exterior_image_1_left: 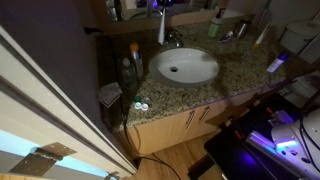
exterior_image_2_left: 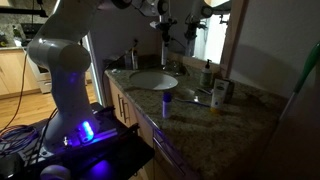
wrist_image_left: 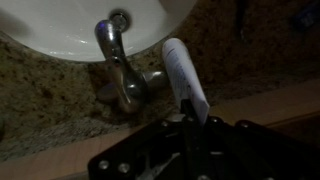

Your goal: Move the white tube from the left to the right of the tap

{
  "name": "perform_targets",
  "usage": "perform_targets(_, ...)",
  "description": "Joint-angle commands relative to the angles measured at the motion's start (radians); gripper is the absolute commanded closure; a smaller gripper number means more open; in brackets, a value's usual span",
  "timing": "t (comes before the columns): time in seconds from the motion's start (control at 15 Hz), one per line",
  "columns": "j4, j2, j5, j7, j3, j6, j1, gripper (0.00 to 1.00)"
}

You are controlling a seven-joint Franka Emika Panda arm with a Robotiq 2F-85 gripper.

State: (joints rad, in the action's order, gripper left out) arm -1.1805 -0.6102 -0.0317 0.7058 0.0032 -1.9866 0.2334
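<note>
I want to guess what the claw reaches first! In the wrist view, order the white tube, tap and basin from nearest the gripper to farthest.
1. white tube: middle of view, its end in the gripper.
2. tap: just left of the tube.
3. basin: top of view, beyond the tap.

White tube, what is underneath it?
Speckled counter shows under the white tube, beside the tap. The tube's held end is hidden in the jaws, and the counter right beneath it is covered.
</note>
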Motion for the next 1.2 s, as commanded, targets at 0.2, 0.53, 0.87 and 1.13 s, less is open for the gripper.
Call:
perform_targets(0.2, -0.293, 0.37, -0.067, 0.024, -0.059, 0.041, -0.012, 0.99)
perform_targets(0.53, -0.448, 0.476, -0.07, 0.124, -0.094, 0.025, -0.098, 0.99)
perform_targets(0.87, -0.573, 0.44, 0.007, 0.142, -0.082, -0.062, -0.171, 0.99)
perform_targets(1.13, -0.633, 0.371, -0.016, 0.253, -0.092, -0.223, -0.169, 0.99)
